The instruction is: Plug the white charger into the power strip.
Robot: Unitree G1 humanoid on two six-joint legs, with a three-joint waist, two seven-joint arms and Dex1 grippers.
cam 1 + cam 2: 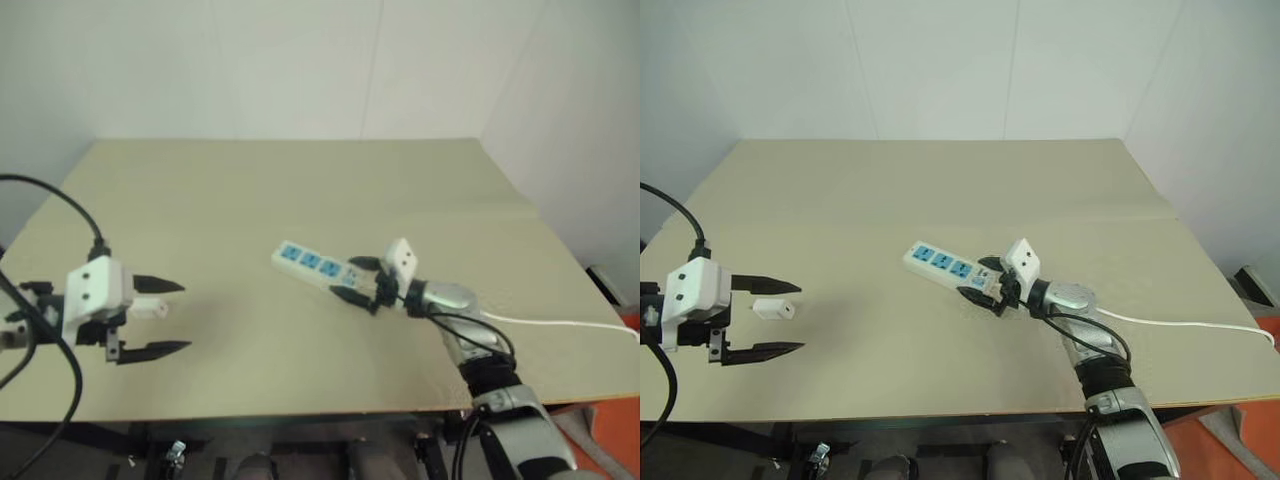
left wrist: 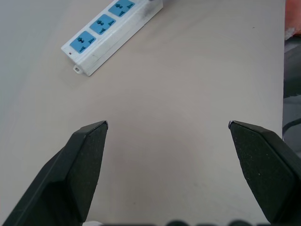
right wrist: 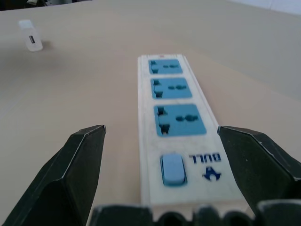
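The power strip point(image 1: 312, 263) lies slanted at the middle of the tan table, a long white bar with three blue sockets and a blue end button point(image 3: 172, 169). My right gripper point(image 1: 343, 278) is open at the strip's button end, one black finger on each side of it, and nothing is held. The white charger point(image 1: 773, 309) lies on the table at the left, also seen far off as the small white block point(image 3: 31, 40). My left gripper point(image 1: 800, 318) is open, and in the head views the charger sits between its two fingers near their roots. Neither gripper touches the strip or the charger.
The strip's thin white cord point(image 1: 560, 324) runs right across the table to its right edge. A black cable point(image 1: 60, 205) loops over my left arm. The table's front edge point(image 1: 300, 412) is close below both grippers. White walls stand behind the table.
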